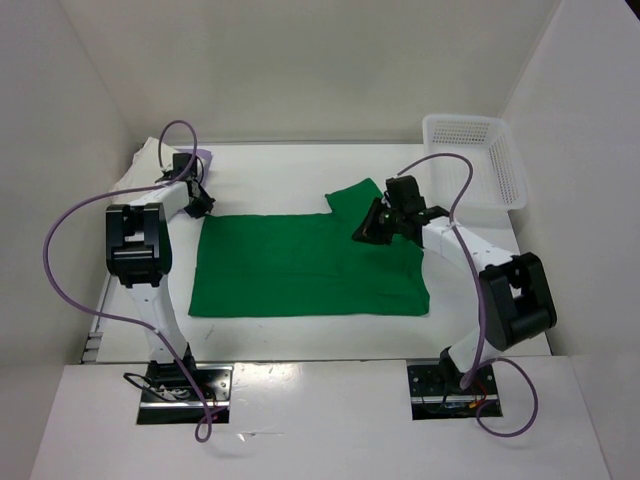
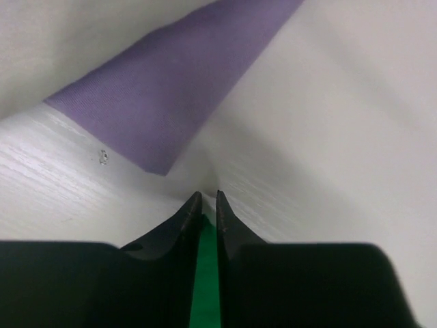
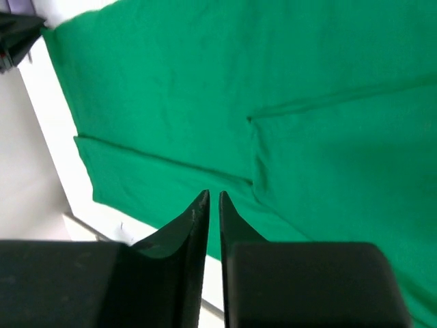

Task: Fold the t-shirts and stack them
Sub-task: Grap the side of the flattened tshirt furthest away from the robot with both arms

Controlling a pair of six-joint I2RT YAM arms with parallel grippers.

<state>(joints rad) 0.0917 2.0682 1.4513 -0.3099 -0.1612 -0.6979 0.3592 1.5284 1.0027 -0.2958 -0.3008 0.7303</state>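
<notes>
The green t-shirt lies spread flat in the middle of the table, with one sleeve sticking out at its far right. My left gripper is down at the shirt's far left corner, its jaws drawn close with green cloth between them. My right gripper hovers over the shirt near the sleeve, its jaws parted by a thin gap with nothing in it. The lavender t-shirt lies just beyond the left gripper, partly under pale cloth that looks like the cream t-shirt.
A white mesh basket stands at the far right corner of the table. White walls close in the table at the left, back and right. The arms' bases sit at the near edge.
</notes>
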